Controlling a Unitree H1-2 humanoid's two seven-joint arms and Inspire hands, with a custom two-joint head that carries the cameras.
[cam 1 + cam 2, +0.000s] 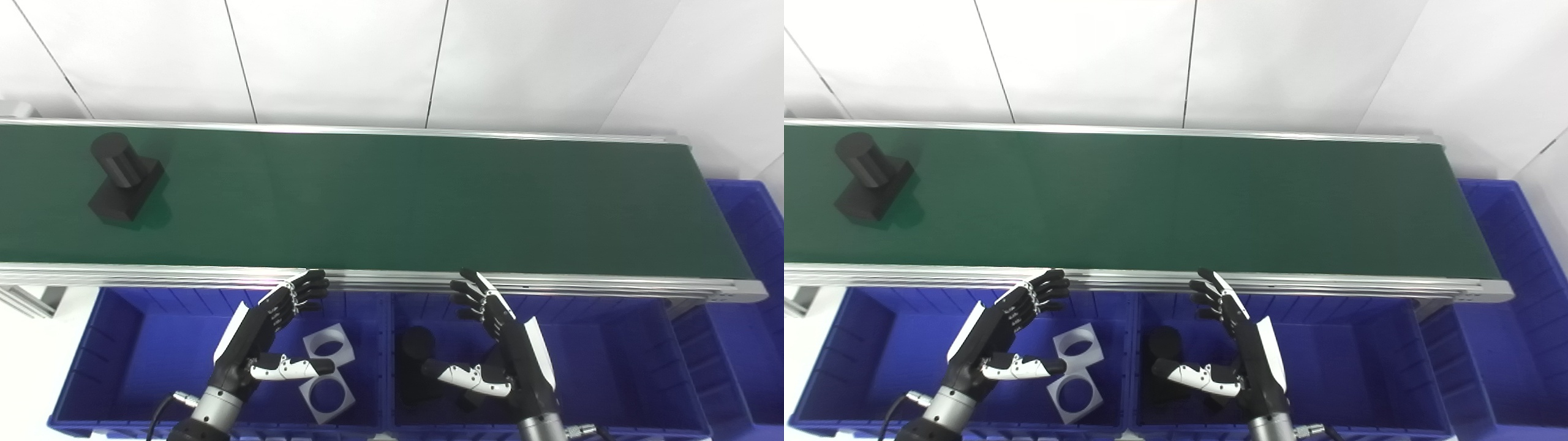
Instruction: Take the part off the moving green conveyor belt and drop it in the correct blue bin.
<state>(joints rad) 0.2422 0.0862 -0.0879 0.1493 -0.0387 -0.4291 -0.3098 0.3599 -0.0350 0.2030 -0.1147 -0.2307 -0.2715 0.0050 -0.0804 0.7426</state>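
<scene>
1. Black part, a matte block with a round cylinder standing on an oblong base, sits at the far left of the long green conveyor belt, well apart from both hands.
2. It looks rigid and solid, probably moulded or printed plastic: light to moderate in weight, not fragile, with a dull surface that should not be slippery.
3. Best hold, in my judgement: wrap the cylinder from above, or pinch the base's flat sides.
4. Left hand and right hand hover over the blue plastic bins, fingers apart, holding nothing.
5. The left bin holds white square plates with round holes; the middle bin holds a similar dark part, so that bin seems correct.
</scene>
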